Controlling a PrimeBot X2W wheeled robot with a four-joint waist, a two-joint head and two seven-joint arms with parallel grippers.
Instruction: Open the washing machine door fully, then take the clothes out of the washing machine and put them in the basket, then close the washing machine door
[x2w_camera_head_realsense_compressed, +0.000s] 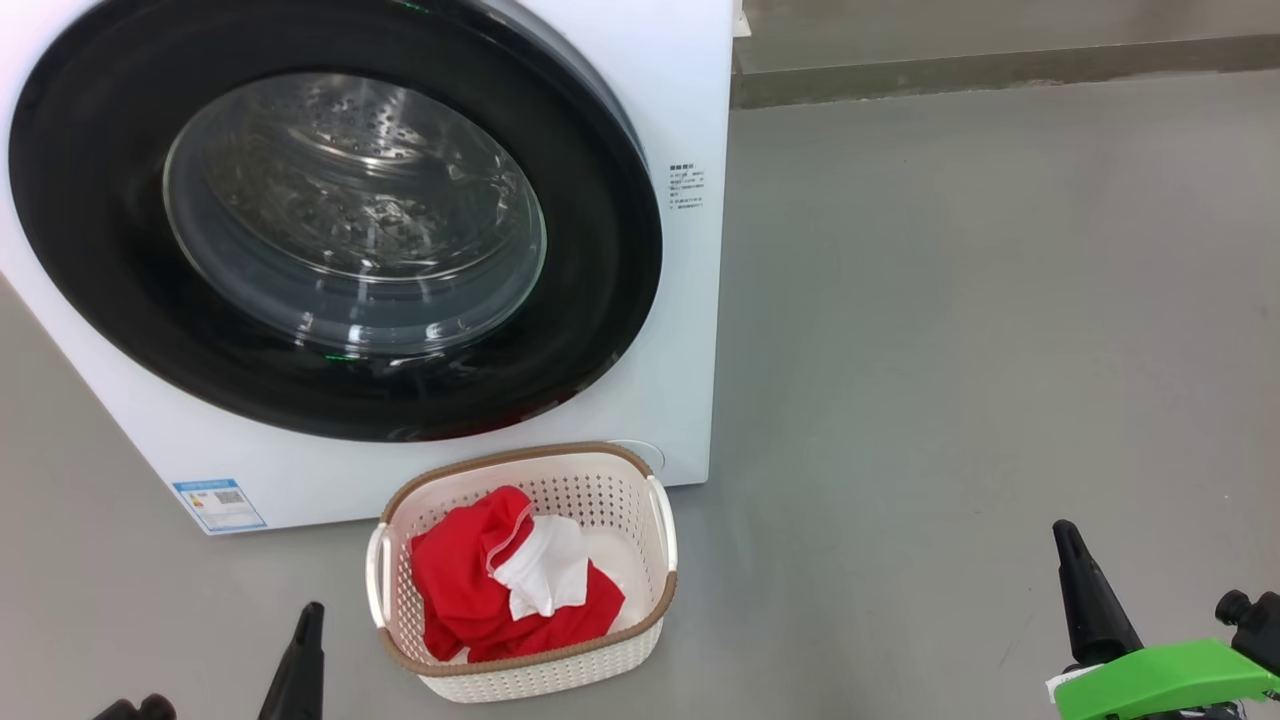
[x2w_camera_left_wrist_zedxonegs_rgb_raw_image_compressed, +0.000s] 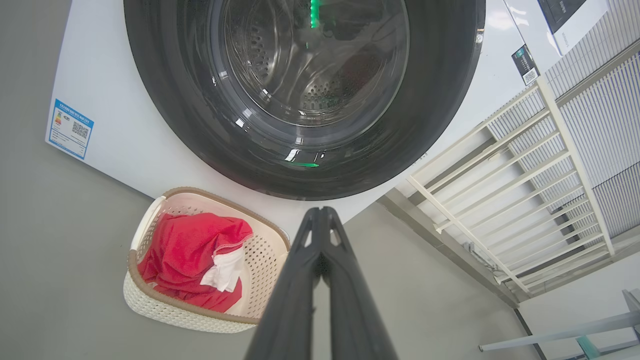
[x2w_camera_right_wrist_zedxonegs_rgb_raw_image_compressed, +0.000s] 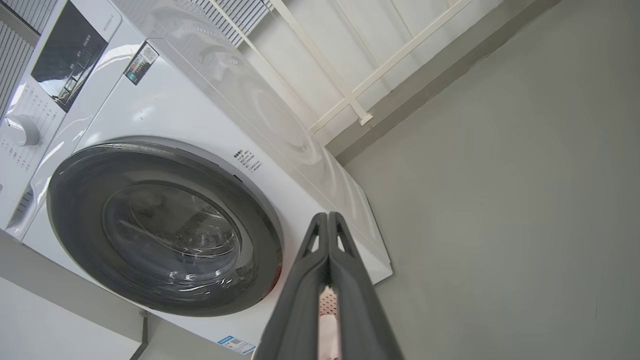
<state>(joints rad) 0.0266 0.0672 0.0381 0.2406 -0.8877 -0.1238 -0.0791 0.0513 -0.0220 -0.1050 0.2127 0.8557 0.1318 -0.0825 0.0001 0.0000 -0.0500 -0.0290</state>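
The white washing machine (x2w_camera_head_realsense_compressed: 690, 380) fills the upper left of the head view, and its black-rimmed round door (x2w_camera_head_realsense_compressed: 330, 215) lies flush against its front, the steel drum showing through the glass. On the floor in front stands the cream basket (x2w_camera_head_realsense_compressed: 655, 610) holding the red and white clothes (x2w_camera_head_realsense_compressed: 470, 585). My left gripper (x2w_camera_head_realsense_compressed: 312, 612) is shut with nothing in it, low and left of the basket. Over bare floor at the lower right, my right gripper (x2w_camera_head_realsense_compressed: 1065, 532) is also shut and holds nothing. The left wrist view looks at the door (x2w_camera_left_wrist_zedxonegs_rgb_raw_image_compressed: 425, 125), basket (x2w_camera_left_wrist_zedxonegs_rgb_raw_image_compressed: 150, 300) and clothes (x2w_camera_left_wrist_zedxonegs_rgb_raw_image_compressed: 185, 250) past my shut fingers (x2w_camera_left_wrist_zedxonegs_rgb_raw_image_compressed: 320, 212). The right wrist view has the door (x2w_camera_right_wrist_zedxonegs_rgb_raw_image_compressed: 75, 200) beyond its shut fingers (x2w_camera_right_wrist_zedxonegs_rgb_raw_image_compressed: 327, 217).
Grey floor (x2w_camera_head_realsense_compressed: 950, 300) stretches to the right of the machine up to a low wall base (x2w_camera_head_realsense_compressed: 1000, 70). A white railing (x2w_camera_left_wrist_zedxonegs_rgb_raw_image_compressed: 500, 200) stands beside the machine. A blue label (x2w_camera_head_realsense_compressed: 218, 503) is stuck low on the machine's front.
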